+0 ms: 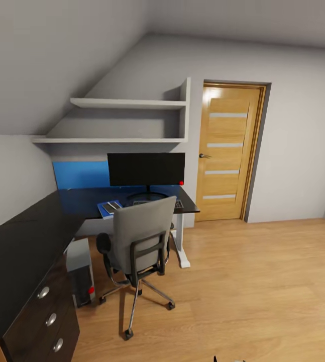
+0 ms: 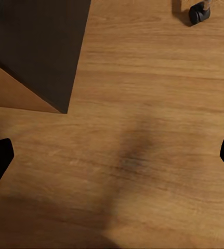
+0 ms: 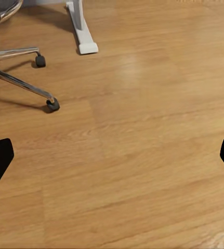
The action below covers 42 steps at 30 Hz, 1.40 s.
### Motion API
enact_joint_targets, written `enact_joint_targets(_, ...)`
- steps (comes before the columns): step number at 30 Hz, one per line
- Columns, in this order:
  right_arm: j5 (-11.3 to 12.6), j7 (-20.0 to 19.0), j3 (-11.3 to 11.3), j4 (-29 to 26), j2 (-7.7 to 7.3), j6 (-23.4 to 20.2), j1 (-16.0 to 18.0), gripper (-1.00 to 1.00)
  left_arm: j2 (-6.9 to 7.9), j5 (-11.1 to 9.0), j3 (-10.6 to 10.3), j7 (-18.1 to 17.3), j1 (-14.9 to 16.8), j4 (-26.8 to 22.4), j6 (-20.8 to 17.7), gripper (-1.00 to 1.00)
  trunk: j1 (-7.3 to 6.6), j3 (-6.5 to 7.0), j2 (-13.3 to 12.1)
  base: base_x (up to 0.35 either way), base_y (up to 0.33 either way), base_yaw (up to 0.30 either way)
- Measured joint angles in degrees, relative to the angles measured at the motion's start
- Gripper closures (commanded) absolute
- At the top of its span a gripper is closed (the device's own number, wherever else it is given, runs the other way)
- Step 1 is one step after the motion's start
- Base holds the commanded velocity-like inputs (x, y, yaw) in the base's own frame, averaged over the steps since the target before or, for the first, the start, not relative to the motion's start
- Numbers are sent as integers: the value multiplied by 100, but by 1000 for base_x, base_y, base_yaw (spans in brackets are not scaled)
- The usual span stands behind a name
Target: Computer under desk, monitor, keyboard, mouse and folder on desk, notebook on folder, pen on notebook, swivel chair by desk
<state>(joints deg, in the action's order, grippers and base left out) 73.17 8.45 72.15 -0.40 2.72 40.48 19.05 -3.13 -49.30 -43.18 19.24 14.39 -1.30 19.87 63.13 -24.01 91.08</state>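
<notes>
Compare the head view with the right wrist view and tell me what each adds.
Head view alone: the monitor, blue folder, computer, shelves and door.
Right wrist view alone: the open right claw over bare floor.
Both: the swivel chair's chrome base and the desk's white leg.

**Three cameras, one bedroom corner**

The head camera looks forward and down from well back, taking in the desk (image 1: 21, 251), swivel chair (image 1: 139, 236) and door (image 1: 227, 151). Both wrist cameras face down at the wooden floor (image 3: 143, 155) from closer up. The right wrist view shares the chair's chrome base (image 3: 23, 83) with the head view.
</notes>
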Motion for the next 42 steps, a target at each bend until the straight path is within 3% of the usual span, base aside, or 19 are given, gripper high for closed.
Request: enact_joint_targets(42,0,0,2,0,0,0,0,-100,22,-23,13,7,0,0,9,-100,-923,755,-1685,0,0,0)
